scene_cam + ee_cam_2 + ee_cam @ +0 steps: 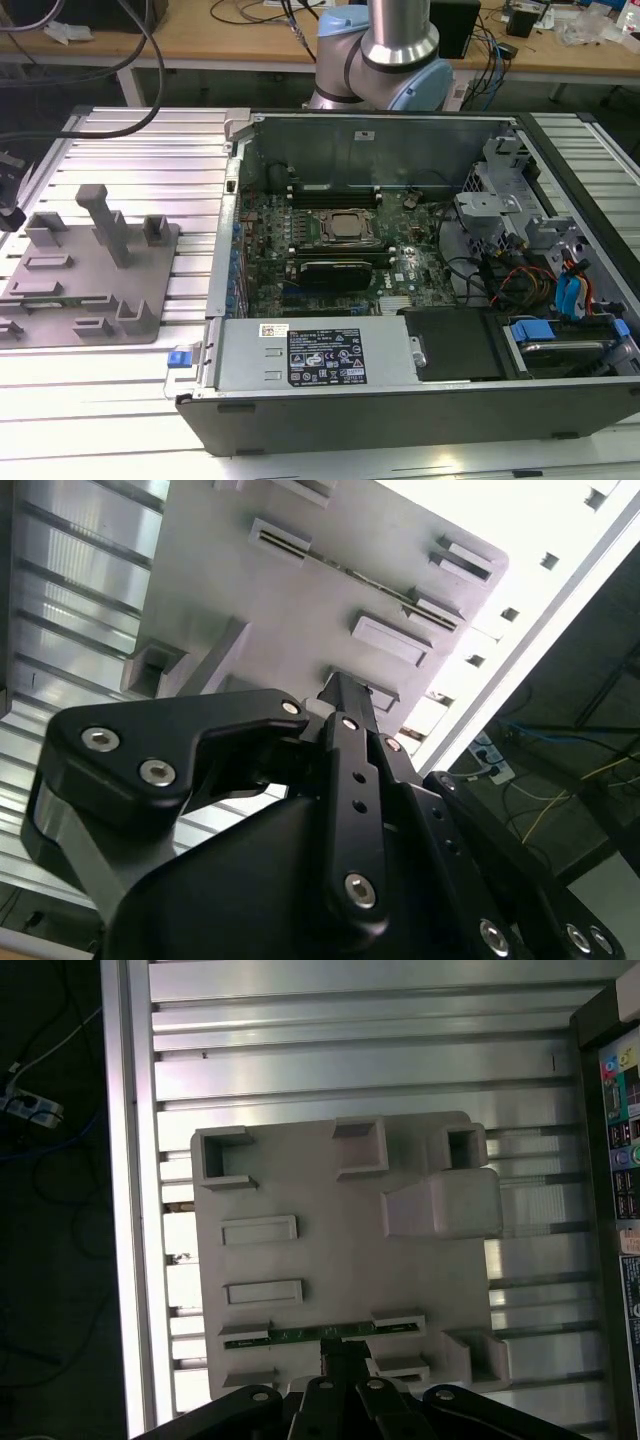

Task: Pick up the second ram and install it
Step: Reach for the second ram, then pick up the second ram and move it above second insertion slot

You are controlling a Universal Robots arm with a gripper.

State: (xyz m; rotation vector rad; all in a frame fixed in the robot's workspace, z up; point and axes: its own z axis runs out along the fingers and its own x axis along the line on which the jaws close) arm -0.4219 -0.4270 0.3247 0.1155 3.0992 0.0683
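Note:
The second ram (pixel 300 1335) lies on edge in the grey tray (pixel 340 1230), a thin green strip held between two small holders. In the second wrist view the same ram (pixel 350 572) shows as a narrow dark line across the tray (pixel 230 590). My gripper (pixel 345 1352) hangs above the tray, its tip lined up over the middle of the ram and apart from it. The black fingers (pixel 342 695) stand close together with nothing between them. In the exterior view the tray (pixel 60 320) sits at the left, beside the open computer case (pixel 400 390).
Inside the case lie the green motherboard (pixel 270 225) with the silver processor (pixel 345 226) and dark slots on either side of it. Upright posts (pixel 100 215) rise from the tray. The ribbed metal table (pixel 130 140) carries tray and case. Cables hang at the exterior view's top left.

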